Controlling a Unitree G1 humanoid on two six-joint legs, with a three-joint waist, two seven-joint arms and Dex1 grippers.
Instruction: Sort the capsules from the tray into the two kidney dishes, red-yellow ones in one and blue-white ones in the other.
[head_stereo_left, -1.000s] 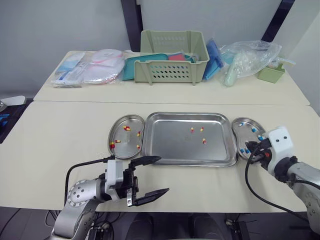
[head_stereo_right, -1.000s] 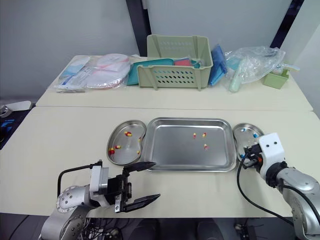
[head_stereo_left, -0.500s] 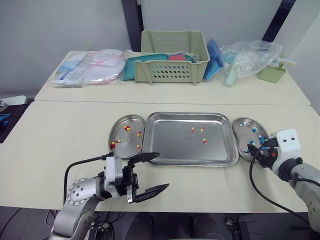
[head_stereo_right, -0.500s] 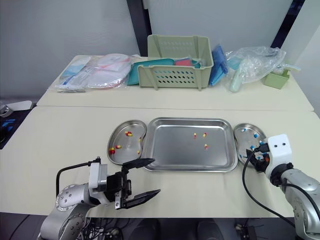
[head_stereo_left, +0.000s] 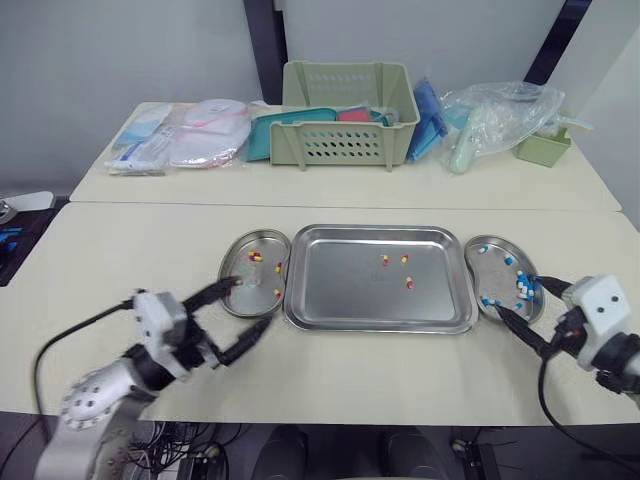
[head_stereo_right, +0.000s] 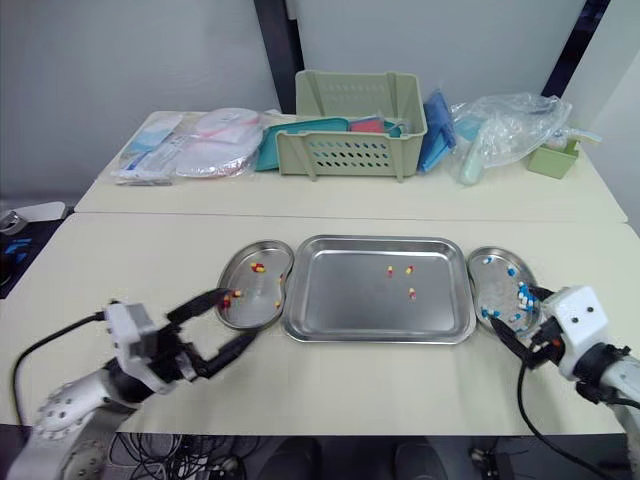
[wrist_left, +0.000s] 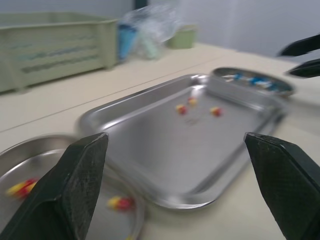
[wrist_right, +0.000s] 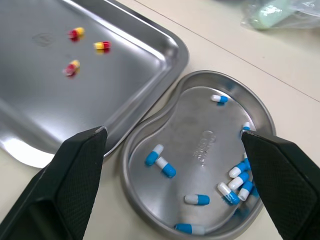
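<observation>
left eye view: left gripper (head_stereo_left: 254, 303) and right gripper (head_stereo_left: 517, 295) both gape empty; i'd next pinch a red-yellow capsule (head_stereo_left: 408, 283) off the tray (head_stereo_left: 330, 300).

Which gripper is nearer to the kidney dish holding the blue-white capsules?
Right. The right gripper sits open at the near edge of the blue-white dish, while the left gripper is open beside the red-yellow dish, across the tray.

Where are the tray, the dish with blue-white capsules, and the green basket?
tray (head_stereo_left: 340, 290), left eye view, bare floor.
dish with blue-white capsules (wrist_right: 200, 125), right wrist view, bare floor.
green basket (head_stereo_left: 345, 146), left eye view, front wall.
</observation>
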